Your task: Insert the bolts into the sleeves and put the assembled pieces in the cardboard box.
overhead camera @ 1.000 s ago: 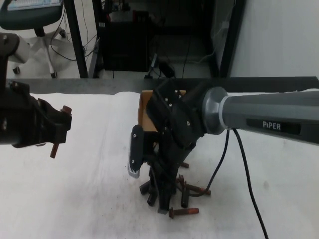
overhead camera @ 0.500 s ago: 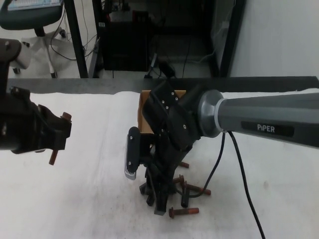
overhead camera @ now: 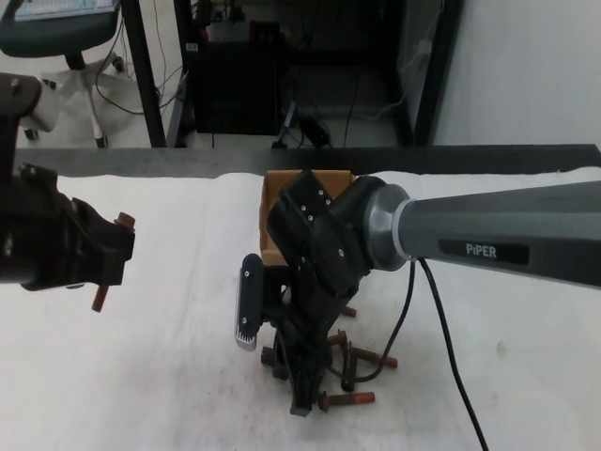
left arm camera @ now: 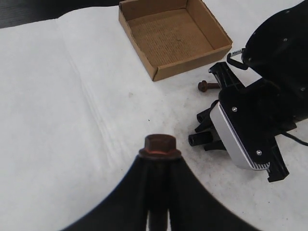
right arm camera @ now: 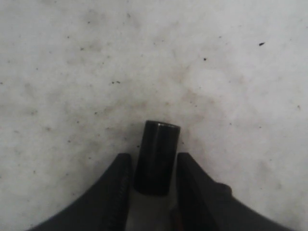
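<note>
My left claw (left arm camera: 160,166) is clamped on a rusty bolt (left arm camera: 162,144), held above the white bench (left arm camera: 57,96) and well apart from the cardboard box (left arm camera: 190,63). My right claw (right arm camera: 154,163) is down low, open around a black sleeve (right arm camera: 158,142), right by the loose bolts (overhead camera: 349,399).

A short black sleeve (right arm camera: 158,156) sits between the two dark fingers (right arm camera: 118,187) of the right gripper (right arm camera: 154,161), which stand open on either side of it. Beyond it lies a white surface (right arm camera: 216,72), speckled with small dark marks and faint brownish stains.
</note>
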`<action>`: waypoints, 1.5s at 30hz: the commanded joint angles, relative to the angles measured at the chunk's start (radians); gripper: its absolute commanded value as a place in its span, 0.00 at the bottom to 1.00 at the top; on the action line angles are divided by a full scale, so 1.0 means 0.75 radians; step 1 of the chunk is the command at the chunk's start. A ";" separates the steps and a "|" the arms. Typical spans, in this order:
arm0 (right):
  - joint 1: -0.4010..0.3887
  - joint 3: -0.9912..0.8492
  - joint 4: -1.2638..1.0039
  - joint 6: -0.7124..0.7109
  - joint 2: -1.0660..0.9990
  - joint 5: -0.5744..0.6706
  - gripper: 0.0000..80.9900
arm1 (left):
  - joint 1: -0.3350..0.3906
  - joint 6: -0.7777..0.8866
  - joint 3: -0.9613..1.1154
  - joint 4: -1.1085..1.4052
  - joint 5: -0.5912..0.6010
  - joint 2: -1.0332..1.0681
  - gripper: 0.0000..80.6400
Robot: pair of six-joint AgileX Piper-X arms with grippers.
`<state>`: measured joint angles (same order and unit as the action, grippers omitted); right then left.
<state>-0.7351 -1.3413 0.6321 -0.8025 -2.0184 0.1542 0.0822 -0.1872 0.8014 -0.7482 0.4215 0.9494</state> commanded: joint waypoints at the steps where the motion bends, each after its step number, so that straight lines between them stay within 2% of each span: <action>1: -0.002 0.006 0.015 -0.004 -0.013 0.002 0.38 | 0.006 -0.010 0.003 0.003 -0.001 -0.018 0.00; 15: -0.046 -0.081 -0.021 0.034 -0.017 0.027 0.38 | 0.006 -0.010 0.003 0.003 -0.001 -0.018 0.00; 24: -0.043 -0.084 0.085 0.064 -0.018 -0.039 0.38 | 0.006 -0.010 0.003 0.003 -0.001 -0.018 0.00; 41: -0.044 -0.084 0.084 0.064 -0.018 -0.039 0.38 | 0.006 -0.010 0.003 0.003 -0.001 -0.018 0.00; 45: -0.044 -0.084 0.085 0.064 -0.018 -0.039 0.31 | 0.006 -0.010 0.003 0.003 -0.001 -0.018 0.00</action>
<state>-0.7705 -1.3961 0.6989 -0.7587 -2.0334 0.1255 0.0822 -0.1872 0.8014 -0.7482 0.4215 0.9494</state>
